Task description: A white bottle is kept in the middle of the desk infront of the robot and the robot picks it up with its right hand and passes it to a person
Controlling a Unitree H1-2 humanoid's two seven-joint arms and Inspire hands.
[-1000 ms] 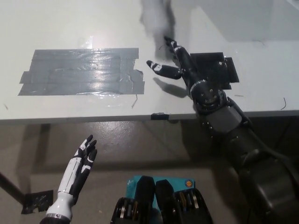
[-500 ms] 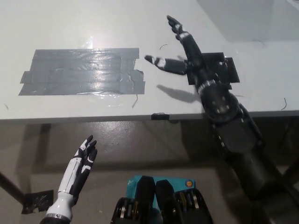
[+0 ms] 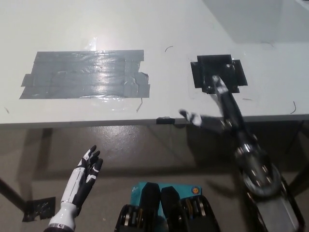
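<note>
Since the earlier frames the right hand [image 3: 219,113] has drawn back from well out over the table [image 3: 159,29] to its near edge, above the black patch [image 3: 218,72].

Step in hand, as judged: the handover appears finished and the arm is retreating to rest. No white bottle shows anywhere in the present view, neither on the table nor in either hand, and no person is visible. Where the bottle now is cannot be told from this view.

Right hand: spread wide and empty, one digit pointing up toward the black patch and another stretched sideways past the table edge. It touches nothing that can be seen.

Left hand [image 3: 83,177]: resting low at the lower left, below the table edge, spread and empty.

Other items: a large patch of grey tape [image 3: 84,73] lies on the table's left half, well apart from the right hand.

Next move, as judged: only to lower the right arm clear of the table edge without catching it; no grasp is called for.
</note>
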